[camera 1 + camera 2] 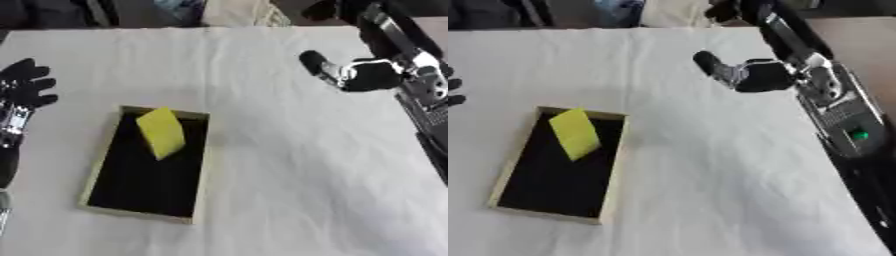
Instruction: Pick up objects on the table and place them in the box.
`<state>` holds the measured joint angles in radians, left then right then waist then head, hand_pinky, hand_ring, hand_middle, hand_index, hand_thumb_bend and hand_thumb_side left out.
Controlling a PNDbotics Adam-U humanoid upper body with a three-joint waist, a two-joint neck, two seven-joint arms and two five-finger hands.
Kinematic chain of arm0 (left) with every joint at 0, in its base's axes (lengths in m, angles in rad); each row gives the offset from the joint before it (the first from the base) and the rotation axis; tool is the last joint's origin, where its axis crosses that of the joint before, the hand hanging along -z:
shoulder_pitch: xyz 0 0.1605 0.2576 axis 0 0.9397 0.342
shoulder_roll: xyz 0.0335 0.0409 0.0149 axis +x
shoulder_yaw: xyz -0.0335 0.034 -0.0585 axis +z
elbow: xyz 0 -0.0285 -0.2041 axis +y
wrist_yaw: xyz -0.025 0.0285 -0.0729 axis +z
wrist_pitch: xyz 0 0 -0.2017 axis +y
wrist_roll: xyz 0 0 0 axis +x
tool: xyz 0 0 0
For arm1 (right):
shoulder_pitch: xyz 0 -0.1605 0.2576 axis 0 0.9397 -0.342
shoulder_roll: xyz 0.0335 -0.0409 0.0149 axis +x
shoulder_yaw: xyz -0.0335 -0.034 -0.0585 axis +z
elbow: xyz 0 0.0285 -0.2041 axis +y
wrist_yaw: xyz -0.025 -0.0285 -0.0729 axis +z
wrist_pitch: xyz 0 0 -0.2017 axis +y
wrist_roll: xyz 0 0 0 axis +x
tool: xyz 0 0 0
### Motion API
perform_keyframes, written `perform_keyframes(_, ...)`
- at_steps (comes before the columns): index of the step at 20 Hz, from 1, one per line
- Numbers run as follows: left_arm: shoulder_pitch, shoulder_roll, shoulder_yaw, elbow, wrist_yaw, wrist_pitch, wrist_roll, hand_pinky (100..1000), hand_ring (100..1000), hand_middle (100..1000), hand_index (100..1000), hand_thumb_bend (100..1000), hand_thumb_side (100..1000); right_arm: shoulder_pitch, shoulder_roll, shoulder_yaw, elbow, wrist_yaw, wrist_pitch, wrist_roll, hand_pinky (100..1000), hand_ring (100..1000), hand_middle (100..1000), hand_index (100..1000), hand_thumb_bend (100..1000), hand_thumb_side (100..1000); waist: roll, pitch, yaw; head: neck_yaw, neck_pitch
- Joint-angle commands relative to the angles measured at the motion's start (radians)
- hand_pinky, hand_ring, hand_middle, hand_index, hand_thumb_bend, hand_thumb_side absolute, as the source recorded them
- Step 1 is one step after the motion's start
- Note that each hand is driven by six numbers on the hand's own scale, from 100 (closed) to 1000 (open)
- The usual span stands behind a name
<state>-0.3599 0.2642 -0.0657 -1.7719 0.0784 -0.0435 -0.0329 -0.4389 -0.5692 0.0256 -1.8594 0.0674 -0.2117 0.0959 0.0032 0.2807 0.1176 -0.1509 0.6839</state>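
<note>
A shallow box (202, 165) with a tan rim and a black floor lies left of the table's middle. Inside it a yellow block (162, 132) leans tilted against the far end. My right hand (367, 76) hovers over the cloth at the upper right, well away from the box. It holds nothing, and its fingers (312, 62) point left. My left hand (26, 85) hovers open at the left edge, fingers up, apart from the box.
A white cloth (297, 175) covers the table. My right arm (833, 110) runs down the right side, over the table's right edge. Dark shapes and a pale object line the far edge beyond the cloth.
</note>
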Motion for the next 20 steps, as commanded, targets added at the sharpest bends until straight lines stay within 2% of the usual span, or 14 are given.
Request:
perform_keyframes(1, -0.007, 0.008, 0.013, -0.019, 0.003, -0.006, 0.011, 808, 837, 791, 900, 379, 642, 0.032, 0.036, -0.048, -0.065, -0.039, 0.022, -0.057, 767, 770, 842, 988, 315, 424, -0.001, -0.013, 0.000, 0.022, -0.013)
perform_keyframes(7, -0.002, 0.005, 0.020, -0.036, -0.006, -0.007, 0.020, 807, 829, 783, 898, 380, 640, 0.123, 0.112, -0.076, -0.099, -0.069, 0.045, -0.105, 759, 763, 835, 990, 279, 447, -0.002, -0.010, -0.016, 0.052, -0.013)
perform_keyframes(10, 0.004, 0.002, 0.022, -0.043, -0.012, -0.006, 0.026, 809, 831, 786, 899, 380, 640, 0.151, 0.141, -0.084, -0.101, -0.074, 0.052, -0.122, 757, 762, 835, 990, 271, 449, -0.001, -0.011, -0.034, 0.065, -0.002)
perform_keyframes(20, 0.025, -0.008, 0.025, -0.053, -0.029, -0.012, 0.027, 806, 833, 787, 894, 379, 636, 0.216, 0.209, -0.117, -0.075, -0.068, 0.069, -0.176, 748, 752, 825, 984, 241, 460, 0.008, -0.026, -0.074, 0.065, 0.028)
